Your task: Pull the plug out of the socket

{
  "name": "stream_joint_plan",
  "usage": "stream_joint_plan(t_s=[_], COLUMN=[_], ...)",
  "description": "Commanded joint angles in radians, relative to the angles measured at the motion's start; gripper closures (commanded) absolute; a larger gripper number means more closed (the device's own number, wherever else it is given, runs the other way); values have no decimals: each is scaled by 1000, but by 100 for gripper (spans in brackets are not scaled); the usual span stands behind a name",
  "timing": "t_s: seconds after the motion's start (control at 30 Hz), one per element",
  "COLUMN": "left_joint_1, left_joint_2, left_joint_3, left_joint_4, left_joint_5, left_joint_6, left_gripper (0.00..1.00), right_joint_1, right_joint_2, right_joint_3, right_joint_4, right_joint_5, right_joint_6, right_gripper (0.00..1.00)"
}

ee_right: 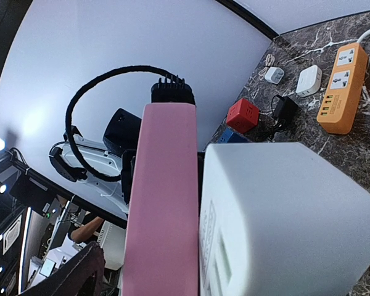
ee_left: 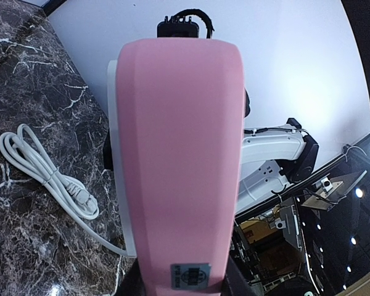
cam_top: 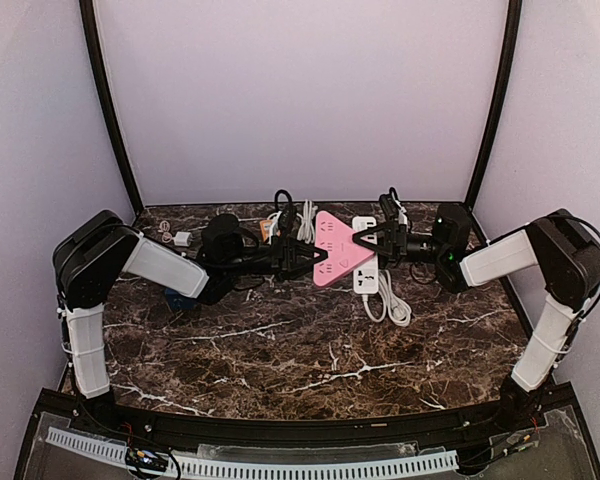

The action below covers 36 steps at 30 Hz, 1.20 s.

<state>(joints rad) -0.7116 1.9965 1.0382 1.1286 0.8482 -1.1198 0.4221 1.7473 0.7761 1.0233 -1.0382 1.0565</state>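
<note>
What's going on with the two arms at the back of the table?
The left gripper is clamped on the pink power strip, with a black plug seated at one end. The right gripper is at the strip's other side, beside a white power strip; its grip isn't clear. The plug is not yet out.

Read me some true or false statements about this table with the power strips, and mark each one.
1. The left arm's jaws grip the pink power strip. True.
2. The orange power strip is held in the right arm's jaws. False: it lies on the table near the back wall, with nothing gripping it.
3. A bundled white cord lies on the table. True.
4. The tabletop is plain white. False: it is dark marble with pale veins.
</note>
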Motion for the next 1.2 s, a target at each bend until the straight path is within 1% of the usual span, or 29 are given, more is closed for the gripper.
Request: stream_joint_plan(t_s=[0.0, 0.3, 0.47, 0.57, 0.63, 0.8, 0.87, 0.9, 1.0, 1.17], left_joint_1=[-9, -9, -9, -9, -8, -8, -9, -8, -9, -10], left_joint_2=[-12, -19, -36, -42, -46, -55, -57, -58, -64, -67], left_joint_3=[2, -15, -34, -37, -41, -55, -60, -62, -66, -60], left_joint_4=[51, 77, 80, 77, 78, 86, 94, 98, 112, 121], left_joint_5=[32, 54, 67, 69, 68, 69, 72, 76, 81, 81], left_joint_6=[-6, -20, -21, -20, -18, -18, -21, -25, -29, -36], left_gripper=[99, 99, 99, 99, 99, 99, 99, 99, 99, 99], right_joint_1=[2, -25, -43, -47, -50, -62, -66, -67, -69, -69], right_joint_2=[-32, -26, -35, -30, -28, -19, -18, -17, -15, -11], right_joint_3=[24, 20, 24, 26, 26, 19, 17, 17, 17, 17], right_joint_4=[40, 104, 100, 101, 107, 136, 141, 146, 152, 159], right_joint_5=[-17, -28, -28, -26, -24, -22, -24, -24, -25, -30], right_joint_6=[-10, 46, 49, 54, 61, 87, 90, 92, 97, 100], right_gripper=[22, 24, 23, 25, 29, 49, 55, 58, 62, 80])
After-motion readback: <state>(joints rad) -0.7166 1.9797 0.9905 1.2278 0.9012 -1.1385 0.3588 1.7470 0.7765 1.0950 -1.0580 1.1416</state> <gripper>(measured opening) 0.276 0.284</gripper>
